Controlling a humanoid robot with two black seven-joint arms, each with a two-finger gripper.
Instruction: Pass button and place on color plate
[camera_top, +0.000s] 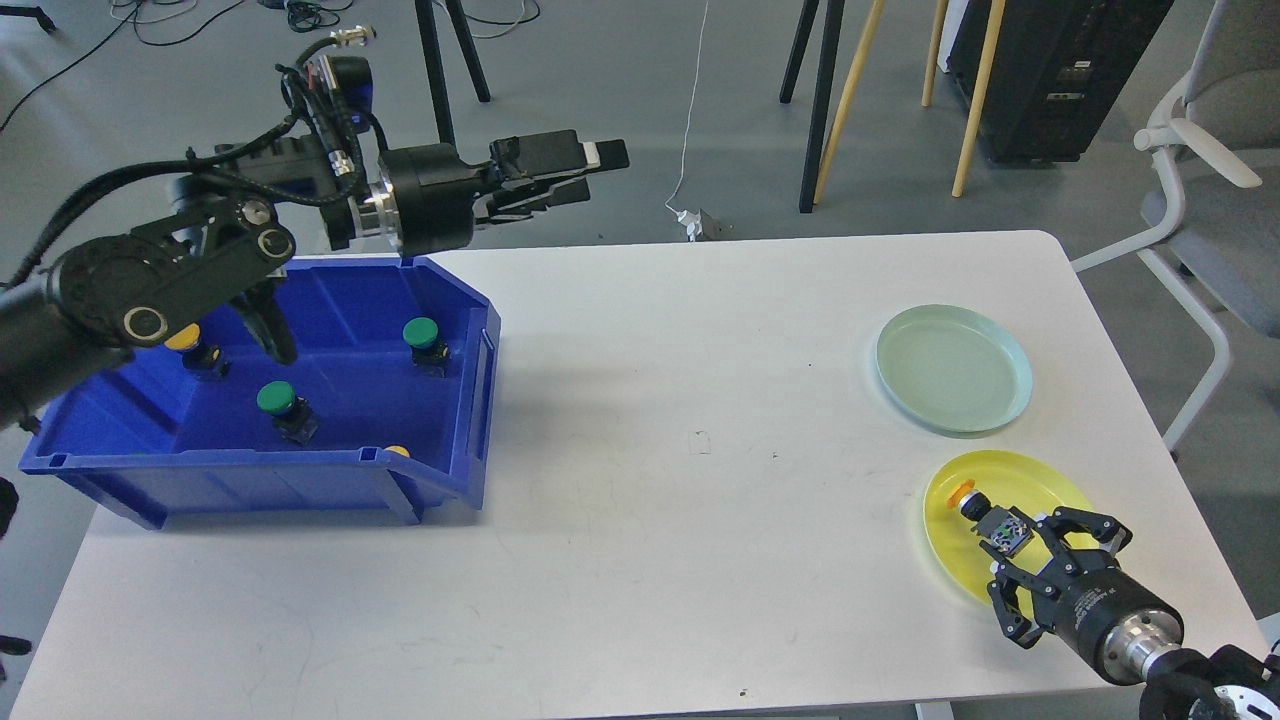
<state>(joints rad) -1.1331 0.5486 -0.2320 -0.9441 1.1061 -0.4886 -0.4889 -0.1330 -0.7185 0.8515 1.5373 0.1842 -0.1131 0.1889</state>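
A yellow button (985, 515) lies on its side on the yellow plate (1040, 485) at the front right, its cap pointing to the far left. My right gripper (1022, 550) is low over that plate, its jaws nearly closed, with the button's body at its fingertips. A pale green plate (953, 368) sits behind the yellow one and is bare. My left gripper (585, 172) hovers empty above the table's far edge, beside the blue bin (300, 490), its fingers wide apart. The bin holds two green buttons (420, 333) (276, 398) and a yellow one (185, 340).
Another yellow cap (398, 451) peeks over the bin's front wall. The white table (680, 450) lies between the bin and the plates. Easel legs, a chair (1210, 200) and cables are on the floor beyond the table.
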